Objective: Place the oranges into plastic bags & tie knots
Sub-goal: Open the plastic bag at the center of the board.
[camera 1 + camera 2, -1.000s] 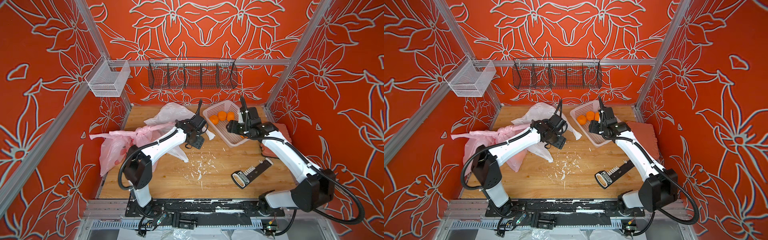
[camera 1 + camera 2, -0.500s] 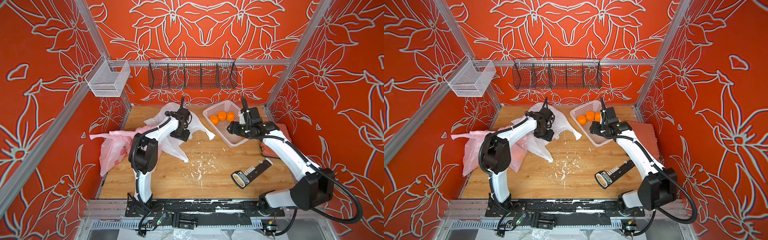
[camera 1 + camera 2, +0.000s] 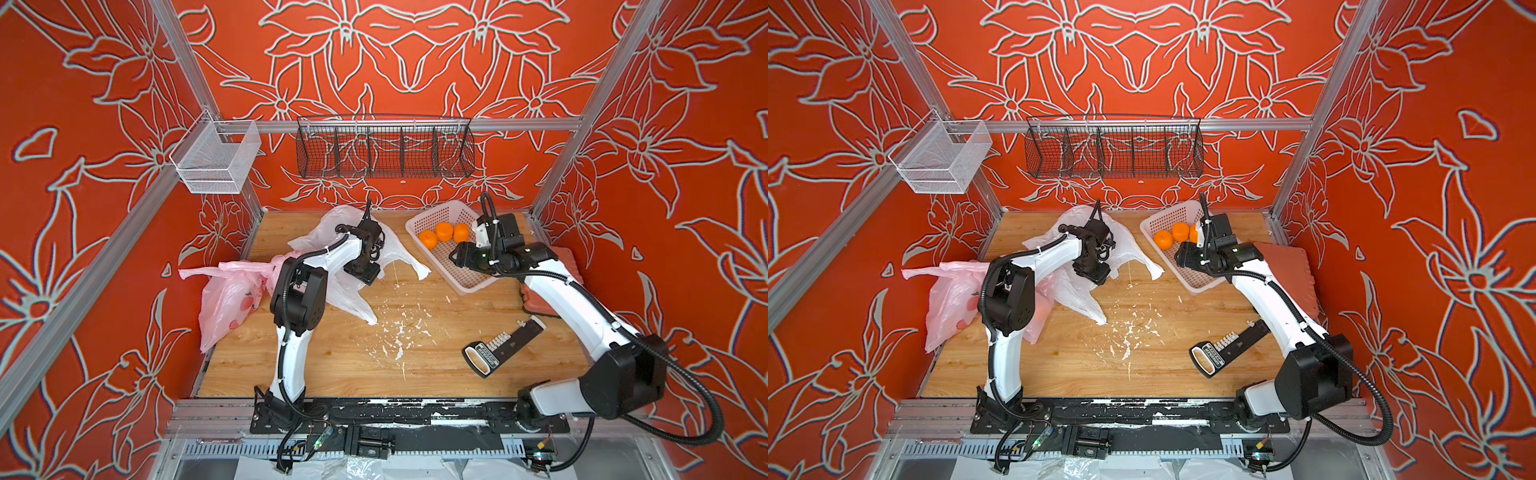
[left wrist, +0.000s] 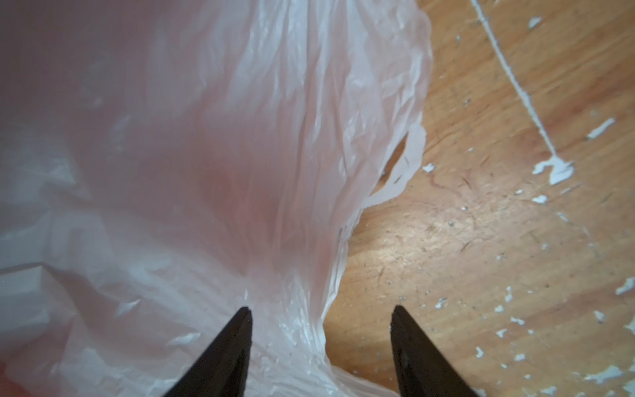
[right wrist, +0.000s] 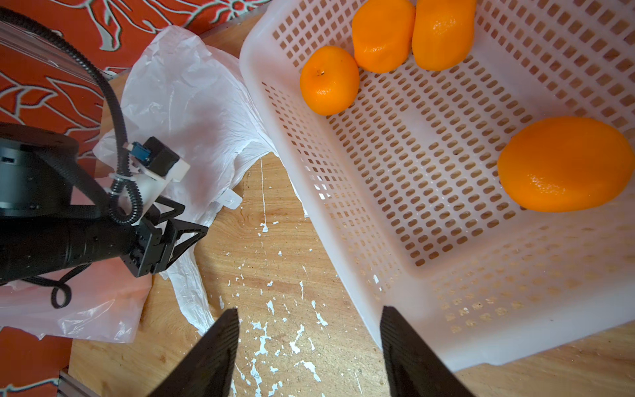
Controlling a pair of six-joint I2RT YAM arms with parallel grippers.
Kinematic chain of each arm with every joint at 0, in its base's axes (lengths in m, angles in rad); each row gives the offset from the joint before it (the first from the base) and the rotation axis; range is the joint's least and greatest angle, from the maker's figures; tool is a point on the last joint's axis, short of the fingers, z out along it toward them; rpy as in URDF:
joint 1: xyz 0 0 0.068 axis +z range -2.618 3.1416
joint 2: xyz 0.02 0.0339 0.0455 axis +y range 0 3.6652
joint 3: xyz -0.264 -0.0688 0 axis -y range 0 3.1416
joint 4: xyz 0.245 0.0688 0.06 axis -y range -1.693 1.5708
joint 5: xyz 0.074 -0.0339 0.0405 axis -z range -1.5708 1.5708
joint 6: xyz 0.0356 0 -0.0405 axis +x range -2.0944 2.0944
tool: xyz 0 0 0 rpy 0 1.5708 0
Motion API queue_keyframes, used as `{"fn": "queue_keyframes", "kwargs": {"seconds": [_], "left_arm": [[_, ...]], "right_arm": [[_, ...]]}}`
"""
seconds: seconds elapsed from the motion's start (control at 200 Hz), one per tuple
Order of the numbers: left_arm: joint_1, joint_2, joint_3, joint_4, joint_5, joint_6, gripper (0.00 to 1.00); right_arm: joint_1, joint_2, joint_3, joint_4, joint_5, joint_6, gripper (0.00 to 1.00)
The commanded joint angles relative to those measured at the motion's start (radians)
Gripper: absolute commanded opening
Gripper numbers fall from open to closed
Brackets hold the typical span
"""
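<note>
**White bag** (image 3: 322, 226): milky and crumpled on the wooden table (image 3: 415, 374). Its long axis runs from the back wall toward the centre, and the strap ends point forward. My left gripper (image 4: 321, 309) stands over its edge with the fingers parted. A gathered fold lies between them against one finger, unpinched.

**Oranges**: four in the perforated basket (image 5: 446, 309). Three cluster at the far corner (image 5: 329, 80), (image 5: 381, 34), (image 5: 443, 31) and one sits apart (image 5: 563, 165). My right gripper (image 5: 309, 309) hovers at the basket's near corner, spread and empty, with the oranges ahead of the fingers.

**Pink bags** (image 3: 228, 299): heaped at the table's left edge.
</note>
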Motion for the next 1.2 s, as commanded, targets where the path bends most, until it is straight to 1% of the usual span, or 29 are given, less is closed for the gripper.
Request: {"fn": "queue_keyframes", "kwargs": {"seconds": [0.0,0.23,0.36,0.485,0.54,0.681,0.766,0.961,1.196], "left_arm": [[-0.002,0.042,0.052,0.000,-0.026,0.055,0.61],[-0.002,0.092,0.080,-0.006,-0.014,0.060,0.61],[-0.001,0.106,0.087,0.003,-0.061,0.059,0.60],[0.001,0.112,0.099,0.002,-0.081,0.061,0.57],[0.001,0.111,0.101,0.000,-0.079,0.062,0.54],[0.002,0.110,0.100,0.000,-0.074,0.069,0.53],[0.004,0.113,0.100,0.001,-0.084,0.067,0.48],[0.007,0.110,0.099,0.008,-0.102,0.064,0.45],[0.007,0.119,0.089,0.034,-0.164,0.050,0.39]], "right_arm": [[-0.004,-0.001,-0.008,0.004,-0.014,-0.012,0.68],[-0.005,-0.006,-0.009,-0.005,-0.013,-0.007,0.68],[-0.005,-0.007,-0.006,-0.008,-0.010,-0.005,0.68],[-0.004,-0.006,-0.010,-0.007,-0.011,-0.001,0.67],[-0.006,-0.005,-0.011,-0.006,-0.013,0.000,0.67],[-0.004,0.002,-0.019,-0.001,-0.023,0.009,0.67],[-0.005,0.003,-0.021,0.003,-0.030,0.012,0.67],[-0.005,0.006,-0.025,0.013,-0.037,0.016,0.67],[-0.004,0.005,-0.026,-0.005,0.024,0.020,0.67]]}}
